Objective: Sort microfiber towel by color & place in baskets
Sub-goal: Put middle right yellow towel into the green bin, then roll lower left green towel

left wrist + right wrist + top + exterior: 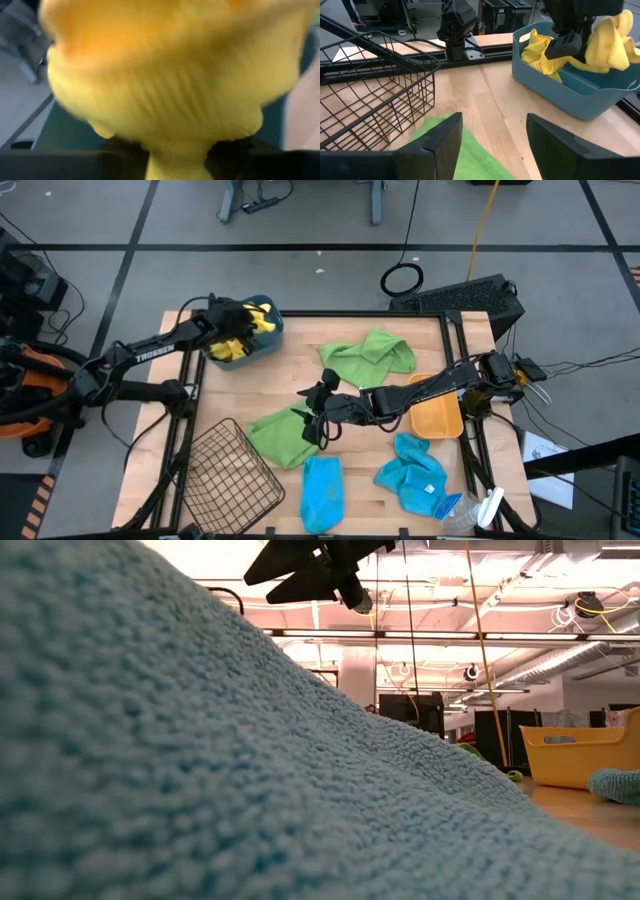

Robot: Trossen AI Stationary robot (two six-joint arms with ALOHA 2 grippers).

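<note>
— Where's your left gripper (243, 323)?

— Upper left, releasing a yellow towel (607, 37) over the teal bin (268, 340) — it may snag.

— And the right gripper (318, 420)?

— Spread above the green towel (280, 435), centre frame; you could miss.

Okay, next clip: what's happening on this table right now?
The left gripper is over the teal bin, letting go of a yellow towel; another yellow towel already lies inside. The right gripper is open above the green towel beside the wire basket. A second green towel and two blue towels lie on the table, unsorted. The orange tub looks empty.
</note>
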